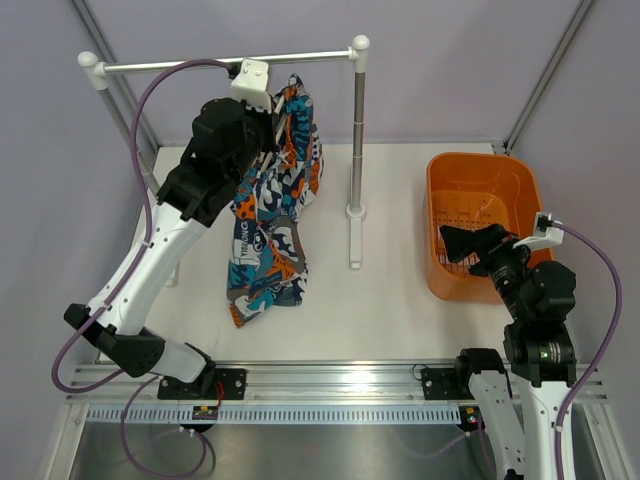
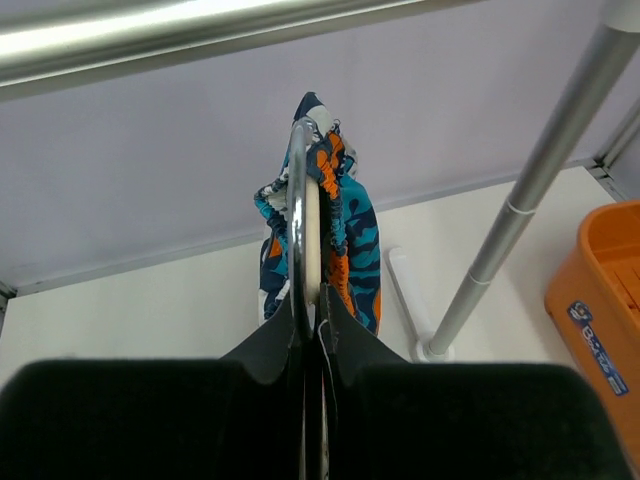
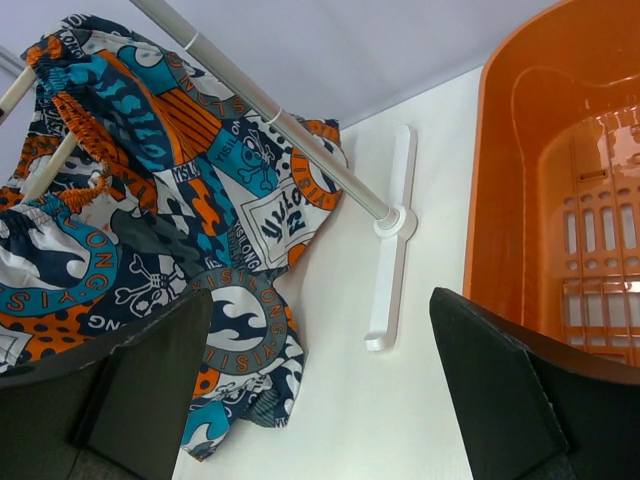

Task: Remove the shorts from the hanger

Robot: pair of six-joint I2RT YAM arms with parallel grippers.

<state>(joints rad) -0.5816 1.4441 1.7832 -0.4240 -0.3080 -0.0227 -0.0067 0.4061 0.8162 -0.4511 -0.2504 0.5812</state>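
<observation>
The left gripper [image 2: 318,305] is pinching fully closed on the hanger [image 2: 311,235], holding it up near the silver rail [image 1: 230,63] at the back left of the bench [image 1: 400,300]. The shorts [image 1: 272,225] are hanging from the hanger, bunched around its top and trailing down beside the left arm. To the right, past the rail's upright post [image 1: 357,140], the right gripper [image 1: 458,243] is hovering wide open, holding nothing, above the orange basket [image 1: 480,190].
</observation>
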